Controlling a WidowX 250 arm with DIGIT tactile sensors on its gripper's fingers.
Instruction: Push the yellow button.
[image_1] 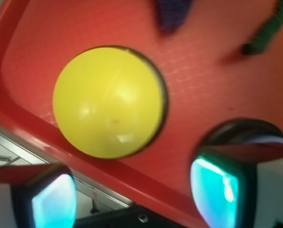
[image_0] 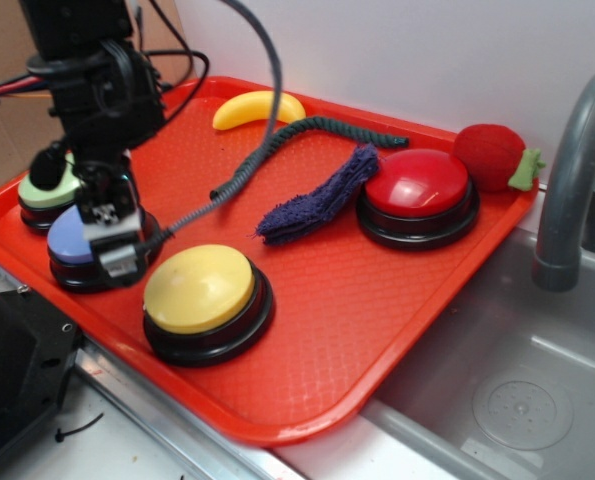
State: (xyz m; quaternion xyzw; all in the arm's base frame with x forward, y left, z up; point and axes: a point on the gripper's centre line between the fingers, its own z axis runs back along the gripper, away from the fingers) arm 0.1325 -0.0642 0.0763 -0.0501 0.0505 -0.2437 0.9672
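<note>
Four domed buttons crowd the red tray point(image_0: 377, 330), and with the gripper point(image_0: 117, 262), fingers point(image_1: 216, 190) spread and empty, hanging over the lilac button point(image_0: 69, 240) just left of the yellow button point(image_0: 199, 288) at the near edge, a straight descent would likely press the wrong one.

Arm point(image_0: 95, 85) is chunky black with black and red cables plus a grey hose looping off it. Gripper point(image_0: 110, 232) has a checkered tag, and its pads point(image_1: 212, 192) look glowy teal up close.
</note>
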